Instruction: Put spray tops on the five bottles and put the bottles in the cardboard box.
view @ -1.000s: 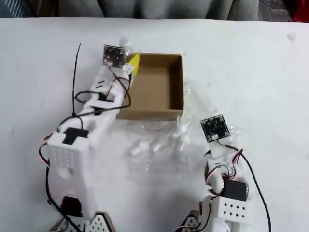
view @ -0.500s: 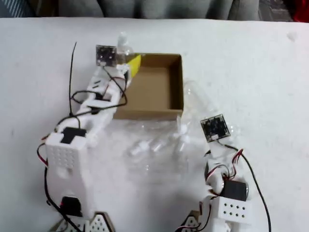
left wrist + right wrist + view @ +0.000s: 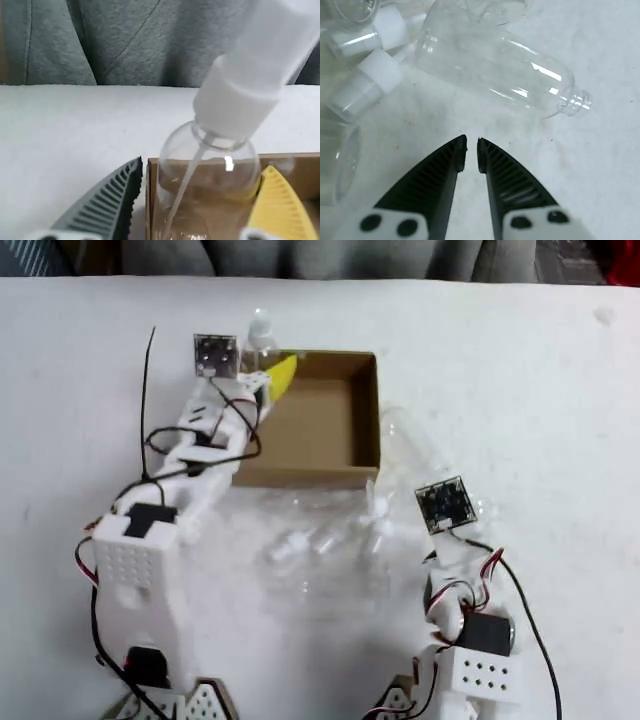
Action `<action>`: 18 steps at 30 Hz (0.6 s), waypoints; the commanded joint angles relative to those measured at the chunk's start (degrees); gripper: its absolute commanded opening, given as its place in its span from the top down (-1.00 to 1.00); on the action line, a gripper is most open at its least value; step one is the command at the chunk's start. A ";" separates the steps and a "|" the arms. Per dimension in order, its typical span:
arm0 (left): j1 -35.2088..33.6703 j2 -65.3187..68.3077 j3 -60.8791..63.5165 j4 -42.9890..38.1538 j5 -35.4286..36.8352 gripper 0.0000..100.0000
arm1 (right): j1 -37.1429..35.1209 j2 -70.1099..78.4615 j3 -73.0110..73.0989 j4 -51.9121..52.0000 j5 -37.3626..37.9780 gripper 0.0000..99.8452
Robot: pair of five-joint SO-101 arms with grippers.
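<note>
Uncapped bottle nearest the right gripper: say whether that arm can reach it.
Probably yes: the uncapped bottle lies just ahead of the right gripper, bare table between; its nearly shut jaws must open first.

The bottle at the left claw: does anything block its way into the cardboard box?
Nothing visible does. The left gripper has let go of the bottle, spray top on, right by a corner of the cardboard box, whose top is open.

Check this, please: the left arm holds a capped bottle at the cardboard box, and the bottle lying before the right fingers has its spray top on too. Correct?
Both parts are wrong: the right wrist view shows the lying bottle before the right fingers with a bare, open neck. The left fingers have let go of the capped bottle at the cardboard box.
</note>
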 commanded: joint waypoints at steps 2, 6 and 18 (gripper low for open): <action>-0.40 -11.91 4.04 5.89 0.79 0.34 | 0.04 -0.31 -0.35 -1.19 0.62 0.97; -0.22 -21.93 13.19 6.42 0.79 0.33 | 0.04 -0.31 -0.35 -1.19 0.62 0.97; -0.75 -52.62 45.10 6.95 0.35 0.34 | 0.04 -0.31 -0.26 -1.19 0.70 0.97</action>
